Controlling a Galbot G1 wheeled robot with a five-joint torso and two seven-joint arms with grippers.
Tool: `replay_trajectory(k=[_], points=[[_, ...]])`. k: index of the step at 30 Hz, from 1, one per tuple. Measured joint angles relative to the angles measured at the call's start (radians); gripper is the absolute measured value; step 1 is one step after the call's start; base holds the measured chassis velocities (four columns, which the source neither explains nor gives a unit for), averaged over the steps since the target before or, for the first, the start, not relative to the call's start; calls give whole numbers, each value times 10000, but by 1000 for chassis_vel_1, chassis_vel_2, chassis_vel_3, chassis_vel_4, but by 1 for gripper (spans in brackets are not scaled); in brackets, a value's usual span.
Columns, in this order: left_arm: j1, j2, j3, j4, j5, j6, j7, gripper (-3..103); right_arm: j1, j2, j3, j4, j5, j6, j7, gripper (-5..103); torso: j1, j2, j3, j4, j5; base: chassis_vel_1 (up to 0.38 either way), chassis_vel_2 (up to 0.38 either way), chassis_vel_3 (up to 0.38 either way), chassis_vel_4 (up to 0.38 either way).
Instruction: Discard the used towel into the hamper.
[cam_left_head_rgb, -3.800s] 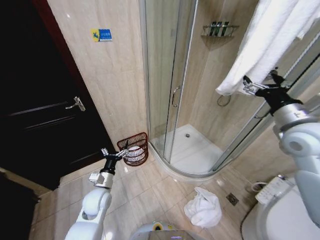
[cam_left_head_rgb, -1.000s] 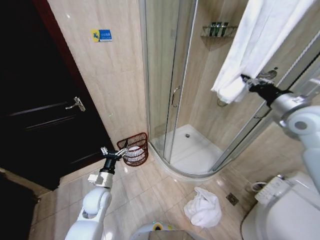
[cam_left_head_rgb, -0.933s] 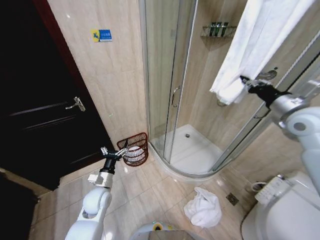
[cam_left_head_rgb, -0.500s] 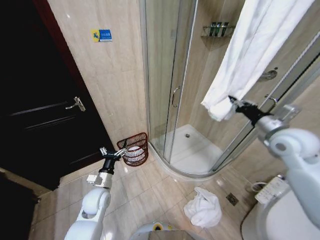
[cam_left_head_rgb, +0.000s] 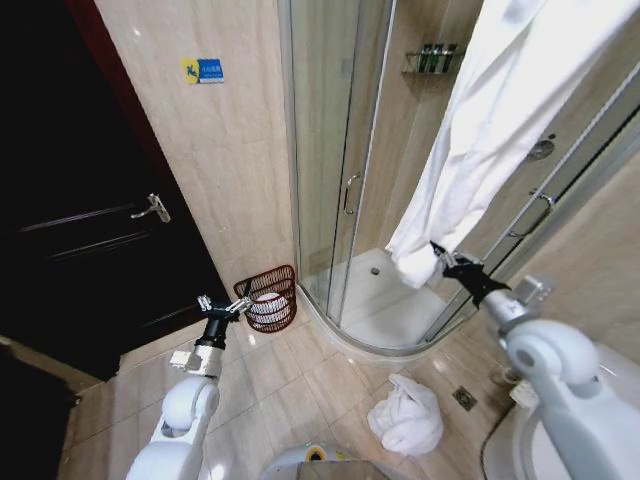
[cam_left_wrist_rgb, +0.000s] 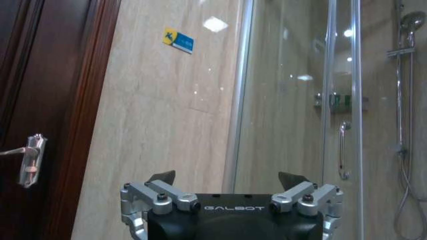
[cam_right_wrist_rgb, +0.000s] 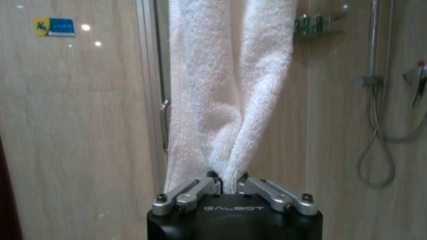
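Observation:
A long white towel (cam_left_head_rgb: 490, 130) hangs from the upper right down in front of the shower glass. My right gripper (cam_left_head_rgb: 445, 262) is shut on its lower end; in the right wrist view the towel (cam_right_wrist_rgb: 227, 90) rises straight out of the shut gripper (cam_right_wrist_rgb: 227, 179). The hamper (cam_left_head_rgb: 270, 296), a reddish-brown ribbed basket with something white inside, stands on the floor at the wall beside the shower. My left gripper (cam_left_head_rgb: 222, 308) hovers open just left of it, and in the left wrist view that gripper (cam_left_wrist_rgb: 227, 176) holds nothing.
A second white towel (cam_left_head_rgb: 407, 415) lies crumpled on the floor tiles near a floor drain (cam_left_head_rgb: 465, 397). The curved glass shower enclosure (cam_left_head_rgb: 330, 150) stands behind the hamper, a dark door (cam_left_head_rgb: 80, 230) at left, and a toilet (cam_left_head_rgb: 535, 440) at lower right.
My right gripper has moved down and to the left with the towel's end, drawing the towel out long. The left arm has barely moved.

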Motion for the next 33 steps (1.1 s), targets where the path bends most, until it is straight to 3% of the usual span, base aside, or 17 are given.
replay_trajectory(k=[2,5,17,33], points=[[0,0,1,5,-5,-7,3,100,-24,66,-26,7,-45,0,-11,8,0,0,0,0,-1,0,0,0,0],[-4,48,-13,12,-78,-44,27,100,-212,778,-352,-197,-546,-2,-127,8,0,-2,0,0,4,0,0,0,0],[6,101,-71,9,-160,-103,38,100,-466,1750,-360,-892,-1626,361,-402,8,2,-2,1,0,4,0,0,0,0],[-12,71,-45,-30,-142,-146,68,100,-185,1487,-331,-457,-1688,453,-427,8,1,-2,1,0,2,0,0,0,0]])
